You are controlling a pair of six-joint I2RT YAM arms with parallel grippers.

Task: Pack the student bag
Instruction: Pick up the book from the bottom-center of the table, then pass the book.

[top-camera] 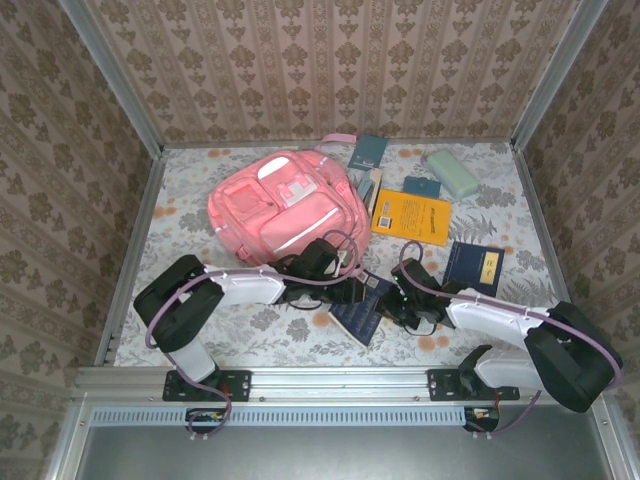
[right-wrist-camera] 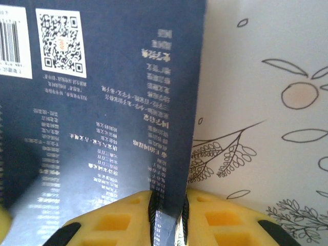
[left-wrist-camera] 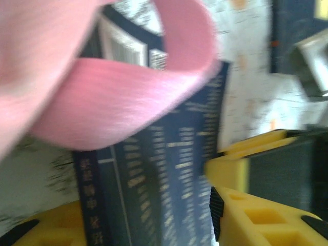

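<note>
Dark blue book (right-wrist-camera: 102, 128) pinched by edge in right pincer (right-wrist-camera: 168, 205), lower middle of frame. Left pincer (left-wrist-camera: 143, 220) half spread astride it, hold can't be told. Pinch best kept firm, pink strap (left-wrist-camera: 128, 92) cleared before student bag (top-camera: 285, 205) is approached.

- A blurred pink strap (left-wrist-camera: 128, 102) hides the top of the dark blue book (left-wrist-camera: 164, 174).
- In the right wrist view, the book runs off the left edge, and its fine print is unreadable.
</note>
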